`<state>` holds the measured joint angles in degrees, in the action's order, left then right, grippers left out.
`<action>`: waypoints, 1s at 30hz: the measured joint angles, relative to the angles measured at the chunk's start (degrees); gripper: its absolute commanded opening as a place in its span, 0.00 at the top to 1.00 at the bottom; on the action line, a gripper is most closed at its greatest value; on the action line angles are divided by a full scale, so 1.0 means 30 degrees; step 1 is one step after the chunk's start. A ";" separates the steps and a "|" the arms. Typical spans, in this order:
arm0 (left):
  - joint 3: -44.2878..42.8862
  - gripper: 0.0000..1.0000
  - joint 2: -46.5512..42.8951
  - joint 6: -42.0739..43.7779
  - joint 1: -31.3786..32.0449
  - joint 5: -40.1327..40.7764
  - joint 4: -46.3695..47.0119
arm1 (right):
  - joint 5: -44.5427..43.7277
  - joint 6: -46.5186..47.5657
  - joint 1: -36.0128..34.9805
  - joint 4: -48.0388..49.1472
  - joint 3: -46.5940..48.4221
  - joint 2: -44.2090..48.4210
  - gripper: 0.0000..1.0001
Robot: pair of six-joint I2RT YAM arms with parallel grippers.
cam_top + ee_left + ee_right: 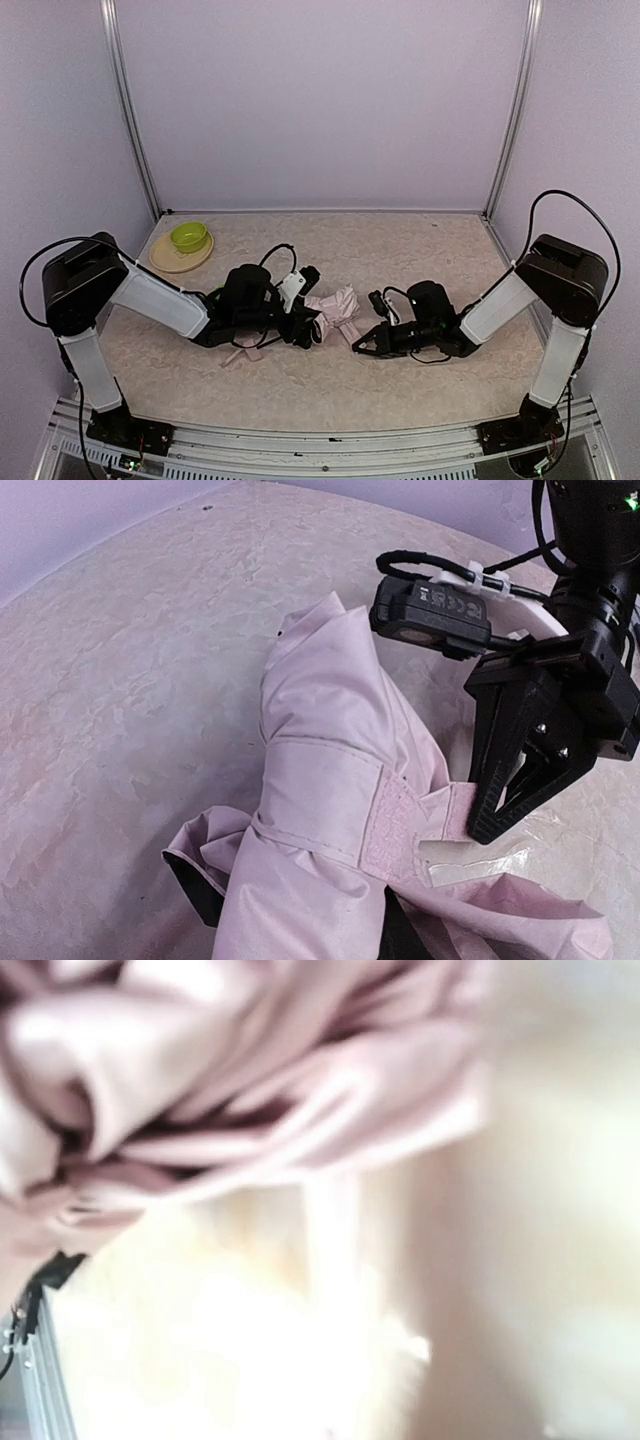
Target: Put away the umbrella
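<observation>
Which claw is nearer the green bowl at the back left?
Left. The left claw sits at the near-left edge of the umbrella, on the side toward the green bowl. The right claw is at the umbrella's opposite side, farther right.

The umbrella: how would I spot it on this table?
On the speckled beige table, look midway, between the left gripper and the right gripper. The umbrella is the crumpled pale pink fabric bundle; its neighbours are black.
</observation>
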<state>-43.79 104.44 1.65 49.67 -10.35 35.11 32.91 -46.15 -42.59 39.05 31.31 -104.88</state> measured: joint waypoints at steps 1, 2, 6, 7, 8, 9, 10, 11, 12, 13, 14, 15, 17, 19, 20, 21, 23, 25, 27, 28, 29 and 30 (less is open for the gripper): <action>0.0051 1.00 -0.0131 -0.0204 -0.0124 -0.0095 0.0131 | -0.0022 0.0080 -0.0109 -0.0146 0.0262 0.0000 1.00; 0.0051 1.00 -0.0160 -0.0372 -0.0168 -0.0087 0.0175 | -0.0036 0.0197 -0.0226 -0.0233 0.0495 0.0000 1.00; -0.0175 1.00 0.0146 -0.0627 -0.0306 0.0160 0.0240 | -0.0080 0.0692 -0.1078 -0.0867 0.1829 0.0000 1.00; -0.0437 1.00 0.0495 -0.0539 -0.0291 0.0248 0.0211 | -0.0124 0.0765 -0.1268 -0.0860 0.2076 0.0000 1.00; -0.0780 1.00 0.0940 -0.0415 -0.0160 0.0408 0.0131 | -0.0219 0.0816 -0.1392 -0.0860 0.2208 0.0036 1.00; -0.1122 1.00 0.1413 -0.0240 -0.0015 0.0554 0.0102 | -0.0328 0.0823 -0.1428 -0.0867 0.2215 0.0095 1.00; -0.1384 1.00 0.1800 -0.0029 0.0146 0.0656 0.0102 | -0.0452 0.0794 -0.1428 -0.1013 0.2149 0.0248 1.00; -0.1515 1.00 0.2011 0.0160 0.0299 0.0750 0.0109 | -0.0561 0.0780 -0.1428 -0.1188 0.2091 0.0415 1.00; -0.1596 1.00 0.2120 0.0495 0.0525 0.0954 0.0138 | -0.0634 0.0707 -0.1428 -0.1341 0.2018 0.0678 1.00; -0.1647 1.00 0.2149 0.0998 0.0831 0.1260 0.0175 | -0.0729 0.0605 -0.1428 -0.1421 0.1923 0.0984 1.00; -0.1705 1.00 0.2149 0.1443 0.1122 0.1545 0.0204 | -0.0765 0.0452 -0.1428 -0.1559 0.1851 0.1341 1.00; -0.1770 1.00 0.2171 0.1996 0.1501 0.1960 0.0291 | -0.0750 0.0299 -0.1399 -0.1705 0.1814 0.1610 1.00; -0.1814 1.00 0.2200 0.3031 0.2135 0.2820 0.0495 | -0.0678 -0.0131 -0.1224 -0.1989 0.1617 0.2200 1.00; -0.1800 1.00 0.2222 0.3861 0.2419 0.3344 0.0612 | -0.0568 -0.0561 -0.0991 -0.2076 0.1311 0.2594 1.00; -0.1785 1.00 0.2251 0.4364 0.2565 0.3592 0.0648 | -0.0561 -0.0699 -0.0903 -0.2076 0.1209 0.2703 1.00; -0.1792 1.00 0.2324 0.4932 0.2790 0.3920 0.0656 | -0.0554 -0.0874 -0.0801 -0.2076 0.1144 0.2790 1.00; -0.1902 1.00 0.2550 0.5952 0.3293 0.4765 0.0612 | -0.0510 -0.1188 -0.0656 -0.2076 0.1107 0.2827 1.00; -0.2171 1.00 0.2900 0.6747 0.3716 0.5595 0.0474 | -0.0452 -0.1508 -0.0525 -0.2091 0.1049 0.2827 1.00; -0.2346 1.00 0.3198 0.7512 0.4095 0.6207 0.0503 | -0.0401 -0.1647 -0.0372 -0.2164 0.0962 0.2827 1.00; -0.2353 1.00 0.3249 0.7803 0.4175 0.6339 0.0510 | -0.0408 -0.1661 -0.0357 -0.2251 0.0962 0.2827 1.00; -0.2353 1.00 0.3264 0.8065 0.4226 0.6411 0.0488 | -0.0452 -0.1654 -0.0357 -0.2317 0.0962 0.2827 1.00; -0.2368 1.00 0.3271 0.8269 0.4255 0.6411 0.0444 | -0.0503 -0.1654 -0.0357 -0.2382 0.0962 0.2827 1.00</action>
<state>-50.89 114.26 26.46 62.43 8.88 36.45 31.40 -51.11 -43.66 31.90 34.20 -96.40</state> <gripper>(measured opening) 0.212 0.009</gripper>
